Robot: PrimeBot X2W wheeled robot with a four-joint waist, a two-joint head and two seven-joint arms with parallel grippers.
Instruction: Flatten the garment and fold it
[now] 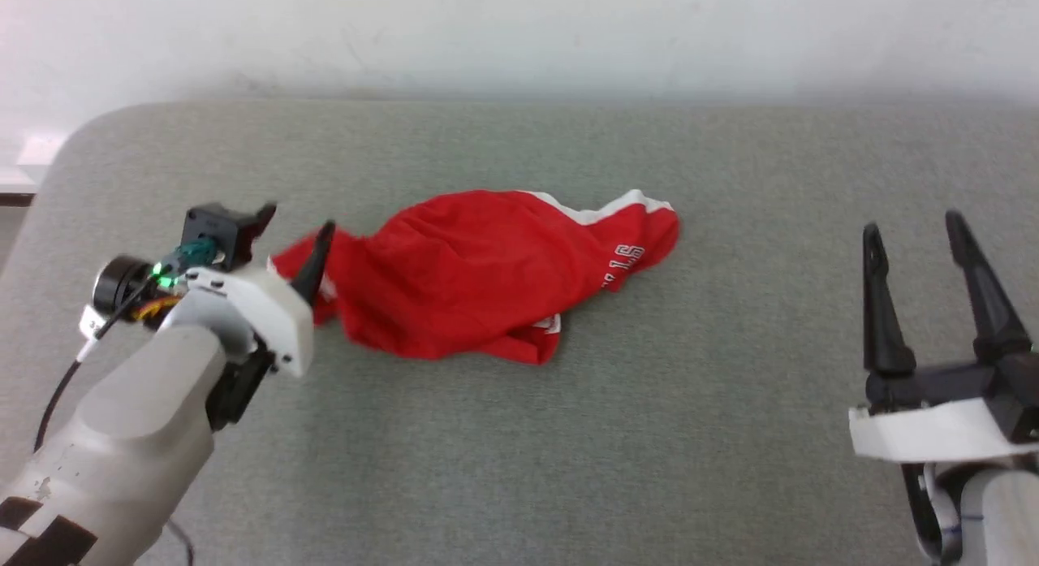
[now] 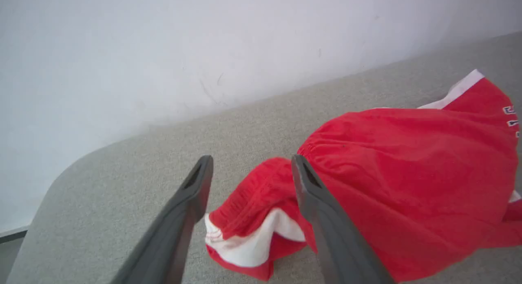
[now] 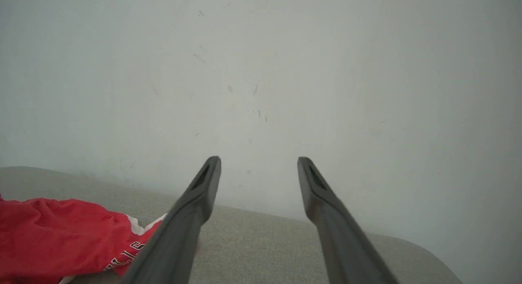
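Observation:
The red shorts [image 1: 479,274] lie crumpled in the middle of the grey padded table [image 1: 519,452], white stripe along the far edge and white lettering on the right leg. My left gripper [image 1: 296,225] is open at the shorts' left end, by the gathered waistband. In the left wrist view the open gripper [image 2: 249,164] straddles that bunched red and white corner [image 2: 253,219] of the shorts [image 2: 408,174]. My right gripper [image 1: 913,225] stands open at the right, well apart from the cloth. In the right wrist view the open gripper [image 3: 259,161] has the shorts [image 3: 61,231] at lower left.
A pale wall [image 1: 519,30] runs along the table's far edge. The table's rounded left corner [image 1: 89,136] lies near my left arm. Bare grey surface spreads in front of the shorts and between them and my right gripper.

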